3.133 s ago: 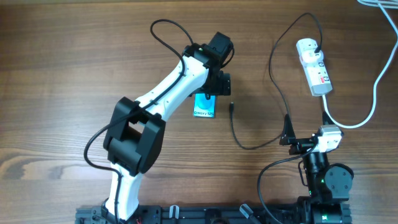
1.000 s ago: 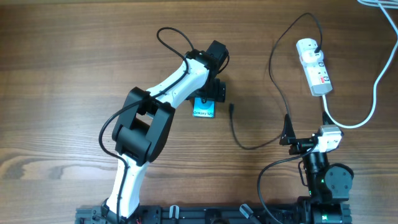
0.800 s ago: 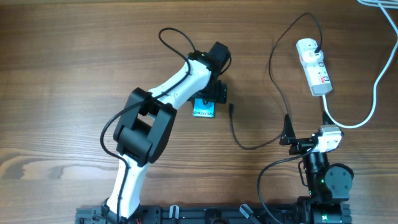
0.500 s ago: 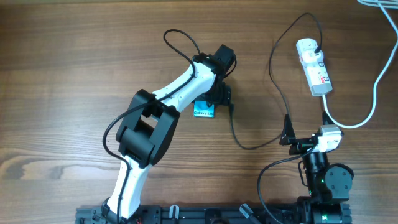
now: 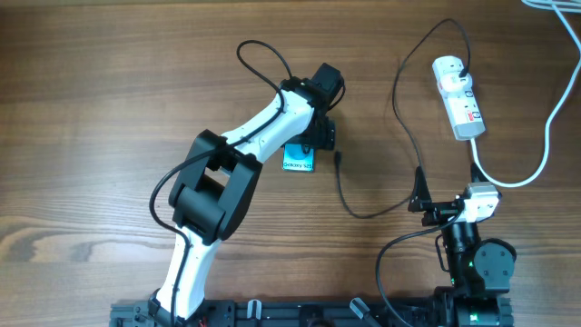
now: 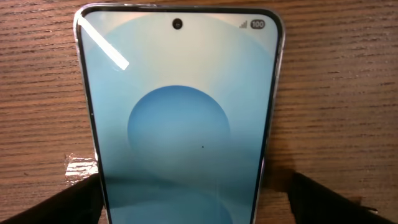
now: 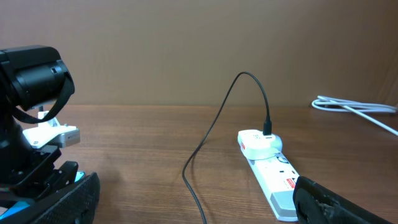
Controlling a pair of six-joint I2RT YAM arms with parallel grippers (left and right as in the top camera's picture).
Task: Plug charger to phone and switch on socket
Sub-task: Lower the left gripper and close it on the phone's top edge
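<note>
Now our left end effector (image 6: 189,205), fingers apart, straddles the slick phone (image 6: 180,112); the limp charger (image 5: 339,182) we'd pinch behind its plug

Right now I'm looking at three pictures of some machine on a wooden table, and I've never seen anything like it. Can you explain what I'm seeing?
These are two robot arms at a wooden table, each ending in a two-fingered pincer. One picture looks down from above. The other two come from small cameras on the wrists. The left pincer hangs open right over a phone with a lit blue screen, one finger on either side, apparently not squeezing it. The right pincer is open too and holds nothing. It is raised above the table, facing a white power strip. A thin black charger cable runs from that strip across the table. Its plug tip lies loose beside the phone, not plugged in.
</note>
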